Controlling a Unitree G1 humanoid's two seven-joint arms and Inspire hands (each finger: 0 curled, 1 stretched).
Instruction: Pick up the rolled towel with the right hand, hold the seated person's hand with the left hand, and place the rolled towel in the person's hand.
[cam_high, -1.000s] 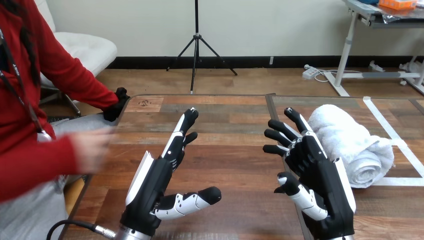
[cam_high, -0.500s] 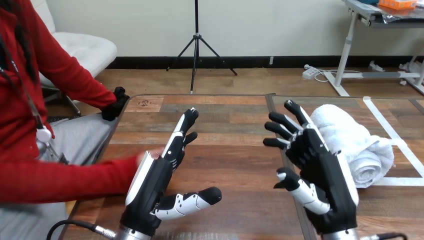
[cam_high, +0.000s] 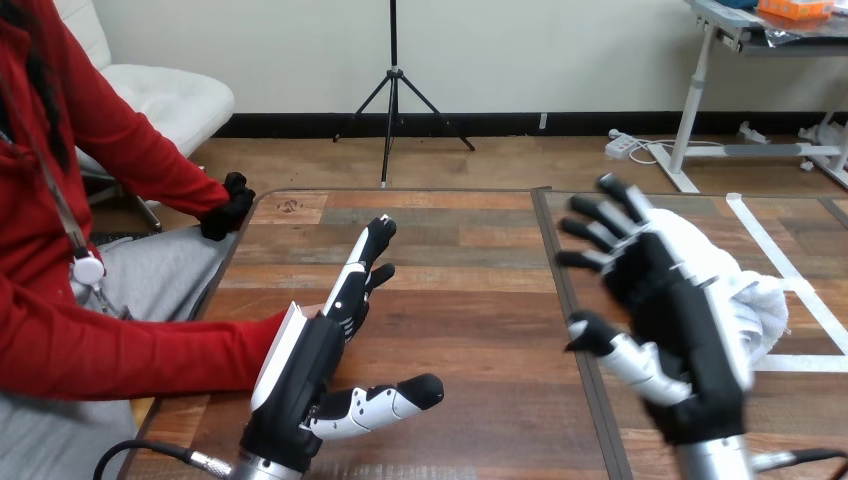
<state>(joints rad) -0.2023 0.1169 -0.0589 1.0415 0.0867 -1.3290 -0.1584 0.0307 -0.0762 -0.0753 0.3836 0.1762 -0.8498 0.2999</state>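
The person's red-sleeved forearm lies across the brown wooden table's left edge, its end hidden behind the robot's black-and-white left hand, whose fingers are straight and spread. Further right, the right hand hovers with fingers splayed, just in front of the rolled white towel on the table's right side.

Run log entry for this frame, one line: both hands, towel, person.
left robot hand: open | right robot hand: open at towel, no grasp | person's red sleeve: reaches behind left robot hand, hand hidden

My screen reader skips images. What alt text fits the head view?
The robot's open right hand hangs in front of the rolled towel on the wooden table; its open left hand stands beside a person's red sleeve.
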